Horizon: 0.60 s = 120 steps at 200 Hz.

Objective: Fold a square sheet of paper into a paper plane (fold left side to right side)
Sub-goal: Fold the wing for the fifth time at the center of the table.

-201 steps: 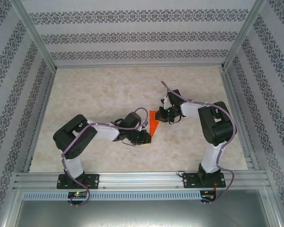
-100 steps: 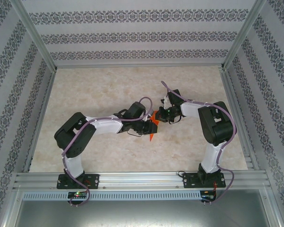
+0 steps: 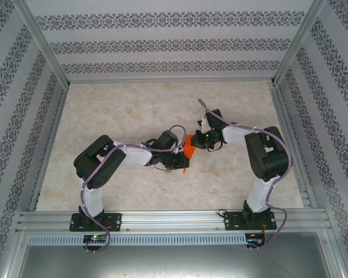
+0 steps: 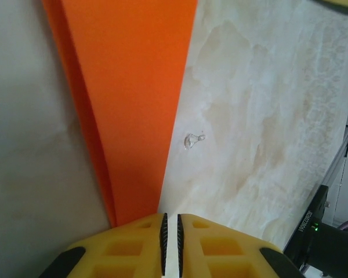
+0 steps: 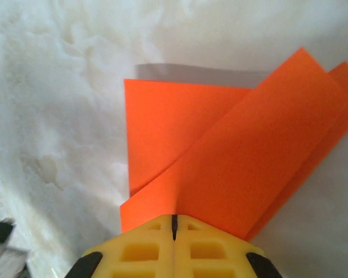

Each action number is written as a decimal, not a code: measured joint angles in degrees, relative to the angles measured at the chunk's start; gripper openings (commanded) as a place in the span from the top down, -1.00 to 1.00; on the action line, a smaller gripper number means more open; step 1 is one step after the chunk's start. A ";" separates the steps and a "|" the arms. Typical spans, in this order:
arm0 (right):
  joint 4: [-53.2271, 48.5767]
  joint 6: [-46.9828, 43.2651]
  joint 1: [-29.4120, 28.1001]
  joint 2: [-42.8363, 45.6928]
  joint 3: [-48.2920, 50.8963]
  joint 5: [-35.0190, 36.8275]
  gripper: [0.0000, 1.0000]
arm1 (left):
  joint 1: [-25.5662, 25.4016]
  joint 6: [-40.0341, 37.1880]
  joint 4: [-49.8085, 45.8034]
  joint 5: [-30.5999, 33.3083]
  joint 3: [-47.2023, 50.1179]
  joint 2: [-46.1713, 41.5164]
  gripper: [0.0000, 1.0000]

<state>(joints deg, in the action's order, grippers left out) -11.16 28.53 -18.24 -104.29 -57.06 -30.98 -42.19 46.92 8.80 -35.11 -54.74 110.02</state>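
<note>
Folded paper [image 3: 188, 152] mid-bench [image 3: 133, 110]: light, limp and crease-prone, best nipped at an edge or tip; right end effector [image 5: 174, 219] pressed together, seemingly pinching a flap; left end effector [image 4: 171, 219] nearly closed at the narrow tip.

Pale marbled table [image 3: 133, 110], folded orange paper [image 3: 189, 149] near its middle, small clear speck [image 4: 192, 140] on the surface beside it

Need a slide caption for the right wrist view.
Right gripper pinching the folded orange paper, its layered flaps spread over the marbled table.
</note>
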 measured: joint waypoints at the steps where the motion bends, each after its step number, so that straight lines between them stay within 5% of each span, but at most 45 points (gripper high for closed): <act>1: -0.02 0.00 0.00 0.33 0.07 0.00 1.00 | 0.00 0.02 0.07 -0.02 0.02 0.00 0.68; 55: 2.60 1.31 -1.95 13.16 5.92 0.55 1.00 | 0.28 0.46 1.07 -0.68 0.50 0.00 0.69; 120: 9.27 7.23 -7.89 9.66 12.48 1.11 1.00 | 0.28 0.46 1.05 -0.63 0.50 0.00 0.69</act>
<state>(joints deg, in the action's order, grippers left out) -1.89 35.77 -26.13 -94.63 -44.58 -29.87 -41.91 47.37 9.85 -35.75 -54.24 110.02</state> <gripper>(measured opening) 0.053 0.153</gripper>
